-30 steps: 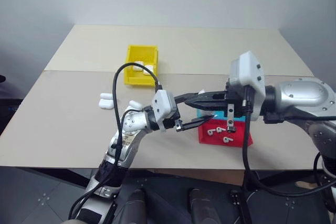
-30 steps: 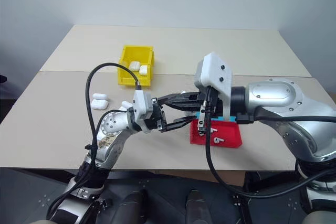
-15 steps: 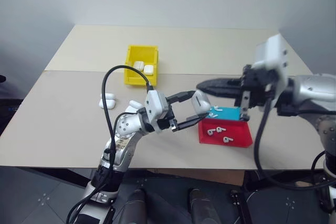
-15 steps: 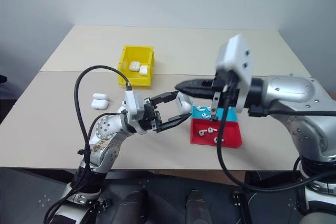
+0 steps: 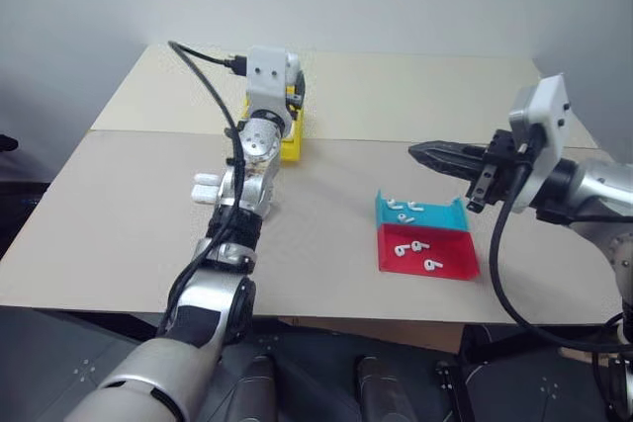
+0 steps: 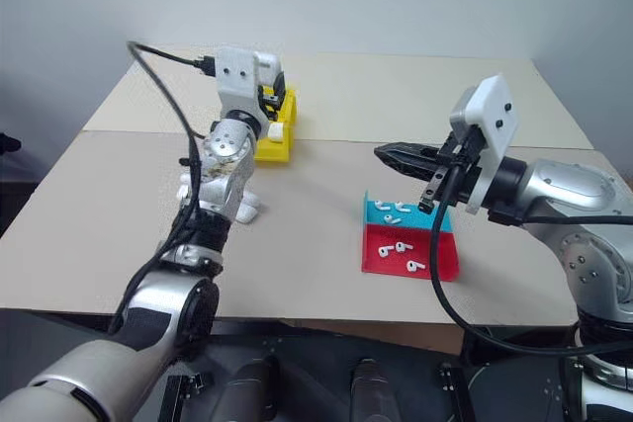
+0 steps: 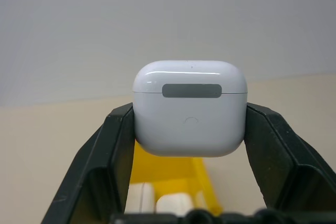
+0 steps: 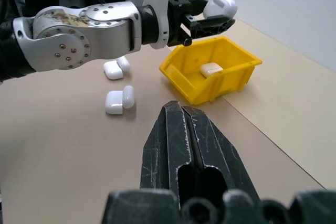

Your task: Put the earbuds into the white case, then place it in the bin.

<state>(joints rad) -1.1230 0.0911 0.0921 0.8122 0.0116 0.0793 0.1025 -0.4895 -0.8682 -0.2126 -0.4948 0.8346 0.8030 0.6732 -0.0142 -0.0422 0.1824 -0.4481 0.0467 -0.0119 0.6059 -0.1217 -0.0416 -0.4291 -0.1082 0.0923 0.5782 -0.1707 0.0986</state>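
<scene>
Above the bin, my left gripper is clenched on the white case; the two black fingers press its two sides, and the lid of the case is closed (its hinge side, with the grey strip, faces my wrist camera). The case hangs over the open top of the yellow bin and is not touching it. Inside the bin lie other white cases, at least two of them.

Well to the right of the bin, my right gripper is fully closed and holds nothing. It floats above the table, pointing toward the bin side.

To the right of the bin and nearer to me stand the blue tray and the red tray, touching each other. Several earbuds lie in both trays. Just beside the bin, on its left and nearer to me, some spare cases rest on the table.
</scene>
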